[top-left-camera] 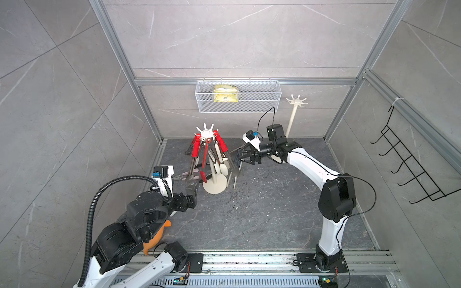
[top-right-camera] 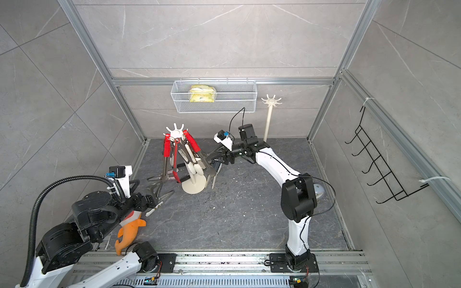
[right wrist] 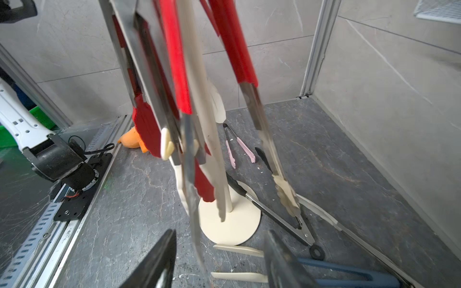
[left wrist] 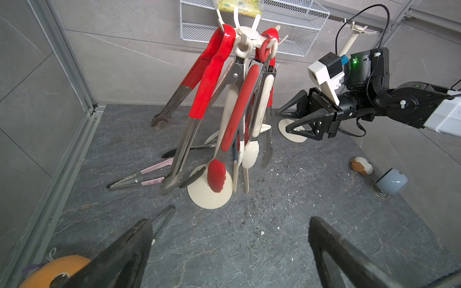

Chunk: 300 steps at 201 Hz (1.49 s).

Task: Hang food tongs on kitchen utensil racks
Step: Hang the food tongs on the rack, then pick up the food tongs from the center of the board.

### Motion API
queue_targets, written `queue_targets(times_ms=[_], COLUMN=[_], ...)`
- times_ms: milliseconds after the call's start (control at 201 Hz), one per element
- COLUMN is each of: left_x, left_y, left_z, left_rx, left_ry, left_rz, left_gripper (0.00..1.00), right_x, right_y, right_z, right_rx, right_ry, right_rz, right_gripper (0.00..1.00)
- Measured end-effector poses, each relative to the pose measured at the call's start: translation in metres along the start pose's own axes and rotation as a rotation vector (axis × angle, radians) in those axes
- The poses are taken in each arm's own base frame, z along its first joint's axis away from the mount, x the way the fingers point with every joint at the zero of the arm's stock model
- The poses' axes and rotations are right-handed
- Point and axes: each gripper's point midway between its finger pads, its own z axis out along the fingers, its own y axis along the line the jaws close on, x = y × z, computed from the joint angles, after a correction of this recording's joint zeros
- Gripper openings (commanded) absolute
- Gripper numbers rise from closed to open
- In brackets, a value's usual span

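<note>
Left gripper (left wrist: 230, 220), right gripper (left wrist: 283, 121) gape empty; hung tongs (left wrist: 212, 74) mostly hide rack (left wrist: 247, 33).

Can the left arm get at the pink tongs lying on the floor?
Probably yes: the pink tongs lie flat on the floor ahead of the open left gripper, another pair of tongs between. Hanging tongs on the rack dangle close to their tips.

Both top views look steeply down from above the near rail (top-left-camera: 249, 259) over the whole scene. The left wrist camera faces far-right, the right wrist near-left; both closely frame the loaded utensil rack (left wrist: 207, 202).
</note>
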Motion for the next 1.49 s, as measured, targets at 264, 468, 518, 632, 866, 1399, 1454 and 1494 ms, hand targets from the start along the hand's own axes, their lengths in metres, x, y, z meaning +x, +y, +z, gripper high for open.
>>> queue_targets(times_ms=[264, 468, 518, 632, 866, 1399, 1454, 1494], left_x=[0.003, 0.011, 0.014, 0.023, 0.045, 0.101, 0.110, 0.118], left_y=[0.003, 0.012, 0.015, 0.021, 0.037, 0.079, 0.090, 0.100], left_z=[-0.002, 0.001, 0.002, 0.005, 0.012, 0.030, 0.032, 0.034], left_rx=[-0.007, -0.057, -0.073, -0.114, -0.204, -0.547, -0.596, -0.631], left_ry=[0.005, 0.023, 0.030, 0.052, 0.101, 0.318, 0.355, 0.381], left_rz=[-0.030, -0.045, -0.048, -0.054, -0.078, -0.276, -0.359, -0.427], left_gripper=[0.99, 0.99, 0.99, 0.99, 0.99, 0.99, 0.99, 0.99], right_x=[-0.033, -0.029, -0.028, -0.027, -0.049, -0.116, -0.116, -0.116], right_y=[-0.038, -0.045, -0.045, -0.041, -0.026, 0.033, 0.039, 0.044], right_z=[-0.027, -0.030, -0.030, -0.032, -0.046, -0.096, -0.099, -0.102], right_rx=[0.150, 0.186, 0.189, 0.188, 0.195, 0.194, 0.194, 0.195], right_ry=[-0.071, -0.066, -0.066, -0.067, -0.113, -0.237, -0.231, -0.228], right_rz=[0.181, 0.304, 0.326, 0.374, 0.419, 0.379, 0.381, 0.382], right_gripper=[0.65, 0.67, 0.67, 0.69, 0.79, 1.00, 1.00, 1.00])
